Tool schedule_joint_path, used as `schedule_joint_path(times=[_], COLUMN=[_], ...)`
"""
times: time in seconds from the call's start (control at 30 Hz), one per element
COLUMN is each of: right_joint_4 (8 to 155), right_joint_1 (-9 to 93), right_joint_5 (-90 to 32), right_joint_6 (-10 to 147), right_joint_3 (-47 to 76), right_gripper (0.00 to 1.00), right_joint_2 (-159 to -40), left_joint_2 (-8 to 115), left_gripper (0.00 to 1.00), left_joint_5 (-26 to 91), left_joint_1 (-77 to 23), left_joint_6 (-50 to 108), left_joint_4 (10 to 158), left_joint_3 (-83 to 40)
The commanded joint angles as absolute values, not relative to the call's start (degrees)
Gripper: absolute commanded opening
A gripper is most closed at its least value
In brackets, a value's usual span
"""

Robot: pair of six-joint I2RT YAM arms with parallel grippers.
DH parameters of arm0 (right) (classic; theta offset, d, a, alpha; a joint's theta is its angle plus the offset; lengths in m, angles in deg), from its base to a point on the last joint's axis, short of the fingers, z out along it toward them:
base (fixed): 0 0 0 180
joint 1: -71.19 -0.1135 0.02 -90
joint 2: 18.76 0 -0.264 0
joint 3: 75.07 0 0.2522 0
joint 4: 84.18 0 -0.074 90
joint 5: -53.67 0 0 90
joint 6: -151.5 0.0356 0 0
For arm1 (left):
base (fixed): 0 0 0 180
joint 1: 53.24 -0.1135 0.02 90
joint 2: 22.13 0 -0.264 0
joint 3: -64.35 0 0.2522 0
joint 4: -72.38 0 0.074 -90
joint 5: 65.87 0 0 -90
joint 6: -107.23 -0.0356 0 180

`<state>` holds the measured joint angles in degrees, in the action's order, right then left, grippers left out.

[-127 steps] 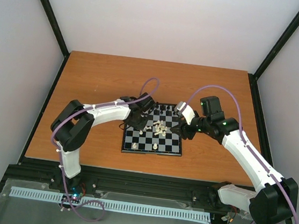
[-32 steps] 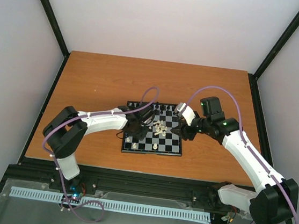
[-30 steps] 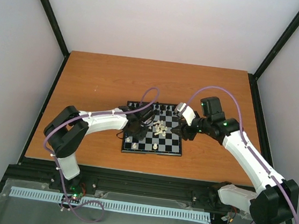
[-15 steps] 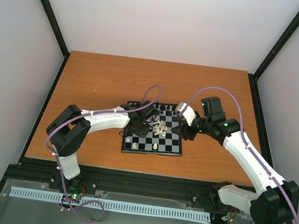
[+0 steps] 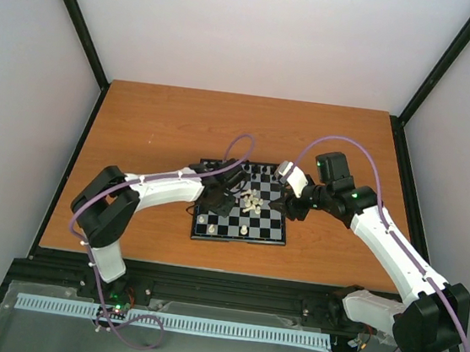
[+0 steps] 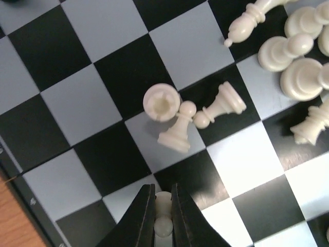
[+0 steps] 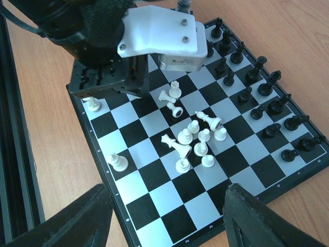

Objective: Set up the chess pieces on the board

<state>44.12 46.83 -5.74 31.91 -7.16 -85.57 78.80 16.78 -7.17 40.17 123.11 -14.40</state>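
A: First entry, the largest?
B: One table (image 5: 156,124), brown wood. The board (image 5: 265,228) lies flat near its middle, in front of both arms.

A: Arms?
B: Two. The left arm (image 5: 166,188) stretches over the board's left side. The right arm (image 5: 389,240) bends in from the right.

A: Tools, with condition.
B: The left gripper (image 6: 163,203) has its fingers pinched tight on one white pawn (image 6: 164,226), above a pale square close to the board's left edge. Whether that piece touches the square, I cannot tell. The right gripper (image 7: 165,189) has its jaws spread wide with nothing between them, and hangs over the board's right edge.

A: Chessmen, by lot?
B: The black men (image 7: 264,88) stand upright in two rows along the far edge. The white heap (image 7: 198,139) is roughly ten pieces at mid-board, some standing and some lying, several touching.

A: Singles?
B: One rook (image 6: 161,101), upright, a little ahead of the left fingers. Two toppled pawns (image 6: 177,133) lie just beside it, heads together. Three white men stand upright on the near side, apart from the heap.
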Motion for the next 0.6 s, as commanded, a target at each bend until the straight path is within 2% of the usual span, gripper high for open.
schedule_joint_path(times=[0.0, 0.23, 0.57], right_joint_4=[44.0, 43.74, 43.65], right_joint_1=[47.29, 47.33, 47.29], right_joint_5=[-5.39, -4.75, -4.79], right_joint_6=[31.04, 30.91, 31.06], right_joint_3=[-7.54, -7.39, -7.37], right_gripper=[0.61, 0.61, 0.61], right_joint_2=[-85.65, -85.73, -85.43], left_joint_2=[73.56, 68.6, 72.42], left_gripper=[0.06, 0.07, 0.07], left_joint_5=[16.13, 20.99, 22.41], left_joint_1=[-6.43, -6.34, -6.3], left_joint_6=[40.62, 38.78, 38.14], left_joint_4=[127.44, 128.6, 126.73], left_joint_3=[-13.17, -8.51, -9.41])
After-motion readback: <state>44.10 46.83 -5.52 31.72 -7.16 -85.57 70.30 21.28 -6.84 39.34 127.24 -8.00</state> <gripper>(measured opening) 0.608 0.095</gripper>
